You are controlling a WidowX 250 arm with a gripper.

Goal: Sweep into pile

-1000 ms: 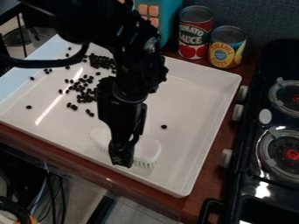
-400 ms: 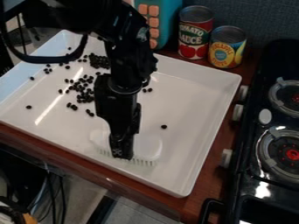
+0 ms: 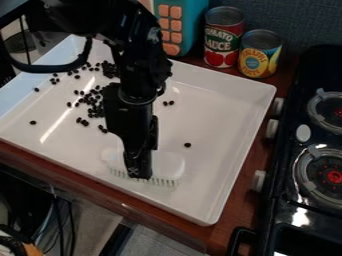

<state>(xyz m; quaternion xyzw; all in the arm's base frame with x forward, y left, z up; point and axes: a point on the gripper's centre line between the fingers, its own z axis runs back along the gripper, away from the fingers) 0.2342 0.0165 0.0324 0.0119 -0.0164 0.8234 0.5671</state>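
Camera view, listed piece by piece:

Gripper (image 3: 139, 172), black: left of centre in the lower half of the frame, pointing down; fingers closed on the brush at its middle.

Brush (image 3: 167, 165), pale and see-through, with a row of short bristles along its lower edge: beneath the gripper, showing to both sides of it, over the lower part of the tray.

Tray (image 3: 214, 115), white, square-cornered, with raised walls: set at a slant across the left and middle of the frame.

Beans (image 3: 95, 111), small and dark: chief cluster left of the gripper, in the upper left of the frame — a dense clump above it partly behind the arm (image 3: 133, 55). Strays: a few toward the tray's upper left side, one by itself at far left, two together (image 3: 171, 103) just right of the arm, and a single bean (image 3: 188, 145) right of the gripper, above the brush.

Arm, black: entering at upper left, a black cable (image 3: 40, 69) looped beside it.

Cans, two: red-labelled can (image 3: 224, 37) and yellow-labelled can (image 3: 260, 57), side by side at top, beyond the tray.

Teal object (image 3: 191, 25) with orange squares: top of frame, left of the cans.

Stove (image 3: 290, 200), black, two burners and pale knobs: right edge.

Counter (image 3: 230, 227), reddish-brown wood: under the tray.
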